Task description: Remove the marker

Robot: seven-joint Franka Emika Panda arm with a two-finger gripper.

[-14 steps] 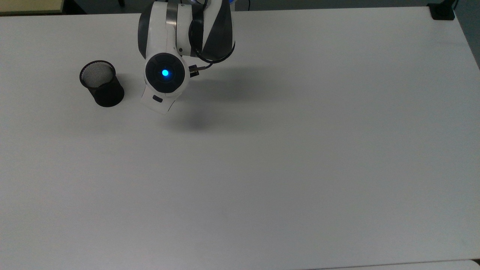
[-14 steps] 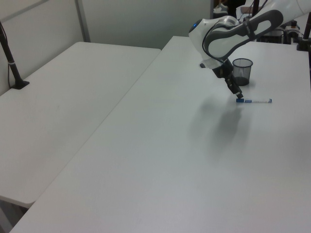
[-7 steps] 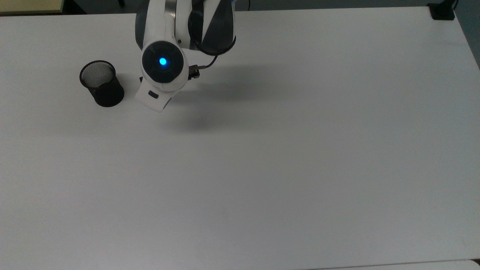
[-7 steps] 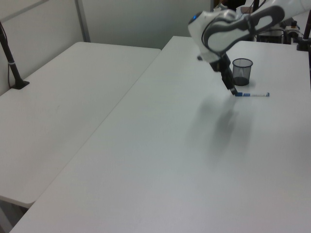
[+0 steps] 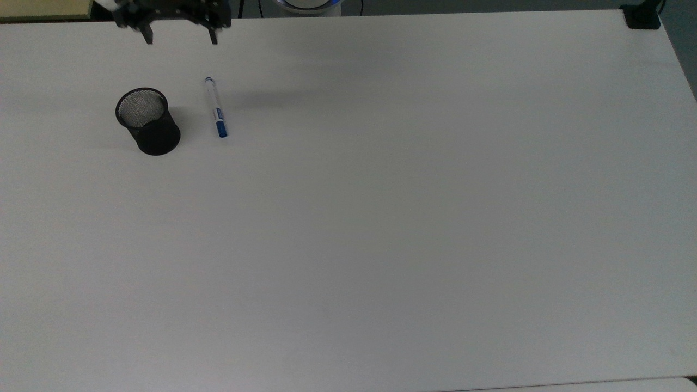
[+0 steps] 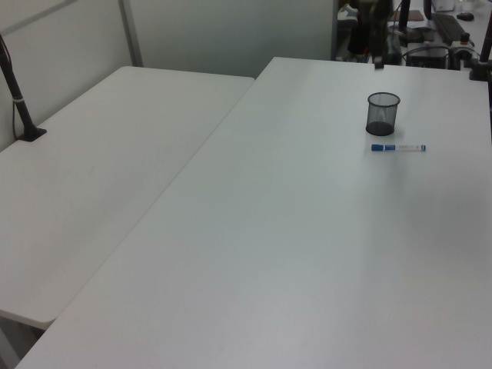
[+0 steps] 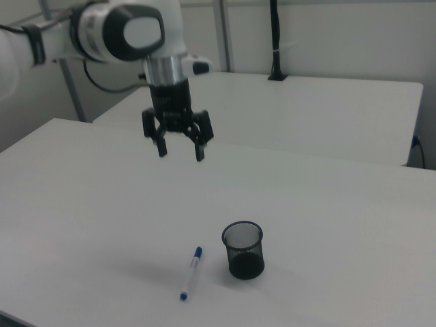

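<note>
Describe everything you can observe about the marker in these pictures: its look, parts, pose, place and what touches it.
The marker is a slim pen with a white barrel, a blue cap at one end and a small blue tip at the other; it looks like plastic. It lies flat on the white table, capped, resting on nothing else. It sits beside the black mesh cup, on the top view's right of it, clearly apart. The gripper hangs open in the air above the table, well clear of the marker.
</note>
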